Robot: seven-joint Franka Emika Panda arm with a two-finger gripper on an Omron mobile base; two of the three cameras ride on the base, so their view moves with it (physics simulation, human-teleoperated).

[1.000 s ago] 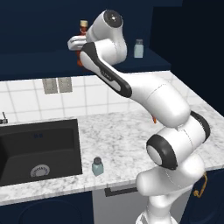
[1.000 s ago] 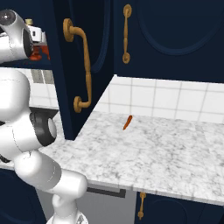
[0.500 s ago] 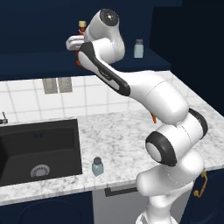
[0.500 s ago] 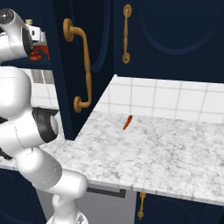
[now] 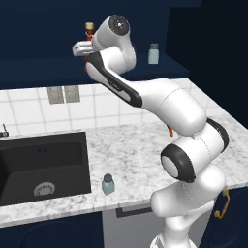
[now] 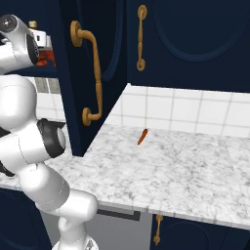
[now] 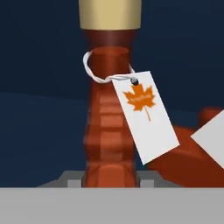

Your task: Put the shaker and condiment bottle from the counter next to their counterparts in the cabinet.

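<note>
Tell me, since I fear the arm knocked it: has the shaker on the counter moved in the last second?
No; the shaker stands in the same spot right of the sink corner.

A white square-tiled wall (image 5: 29, 109) carries two grey outlet plates (image 5: 63, 94). Brass curved handles (image 6: 91, 73) hang on dark navy doors (image 6: 190, 44), and a navy lower cupboard door (image 6: 195, 234) has a small brass pull (image 6: 158, 229).

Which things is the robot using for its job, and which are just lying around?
For the job:
- syrup bottle gripped in the tool, up at the cabinet shelf

Just lying about:
- second syrup bottle right beside it
- shaker on the counter, near the front edge
- matching shaker on the shelf
- little orange stick
- sink
</note>
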